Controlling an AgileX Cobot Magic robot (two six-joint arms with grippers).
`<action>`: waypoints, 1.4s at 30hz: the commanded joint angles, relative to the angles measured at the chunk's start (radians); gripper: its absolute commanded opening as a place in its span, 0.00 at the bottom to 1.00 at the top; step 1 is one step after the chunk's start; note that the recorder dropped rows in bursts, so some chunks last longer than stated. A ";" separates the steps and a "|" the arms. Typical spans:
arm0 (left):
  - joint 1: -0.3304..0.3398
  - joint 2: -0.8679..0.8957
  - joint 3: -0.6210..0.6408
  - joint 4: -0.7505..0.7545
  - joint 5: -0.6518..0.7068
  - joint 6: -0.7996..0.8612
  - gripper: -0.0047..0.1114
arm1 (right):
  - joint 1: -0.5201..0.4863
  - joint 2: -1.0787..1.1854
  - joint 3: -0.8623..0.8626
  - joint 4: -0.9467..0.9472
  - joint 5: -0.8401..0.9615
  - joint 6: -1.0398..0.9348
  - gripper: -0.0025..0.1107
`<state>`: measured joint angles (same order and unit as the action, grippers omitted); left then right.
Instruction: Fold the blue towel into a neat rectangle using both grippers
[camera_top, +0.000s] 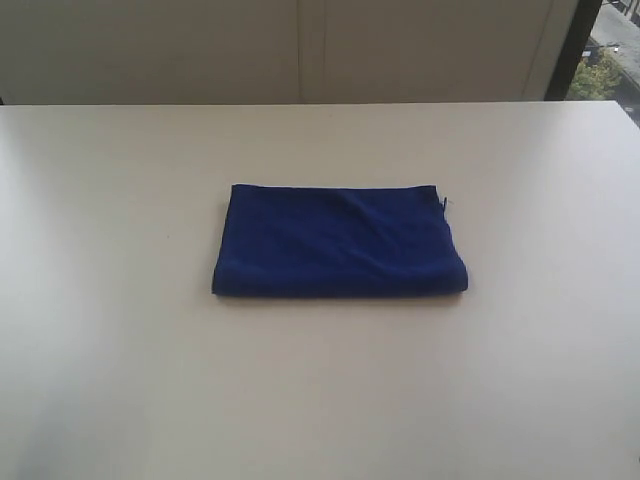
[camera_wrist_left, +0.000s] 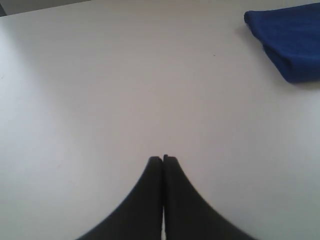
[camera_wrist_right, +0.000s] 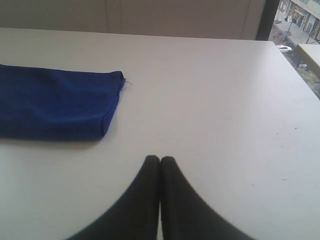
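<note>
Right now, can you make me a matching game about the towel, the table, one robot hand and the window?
Things:
1. blue towel
2. table
3. right gripper
4. window

Descriptions:
A. shut, holding nothing
B. white
C. folded into a rectangle, lying flat
D. beyond the table's far right corner, with a street outside

Pairs: 1-C, 2-B, 3-A, 4-D

no readable text or label, as far as visible.
</note>
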<state>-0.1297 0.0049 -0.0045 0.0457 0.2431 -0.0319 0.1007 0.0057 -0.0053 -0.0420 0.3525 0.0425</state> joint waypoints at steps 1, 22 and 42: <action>0.000 -0.005 0.004 -0.046 -0.005 0.084 0.04 | 0.001 -0.006 0.005 -0.008 -0.003 0.004 0.02; 0.000 -0.005 0.004 -0.046 -0.007 0.025 0.04 | 0.001 -0.006 0.005 -0.008 -0.003 0.004 0.02; 0.129 -0.005 0.004 -0.046 -0.009 0.032 0.04 | 0.001 -0.006 0.005 -0.008 -0.003 0.004 0.02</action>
<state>-0.0030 0.0049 -0.0045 0.0000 0.2370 0.0000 0.1007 0.0057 -0.0053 -0.0420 0.3561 0.0443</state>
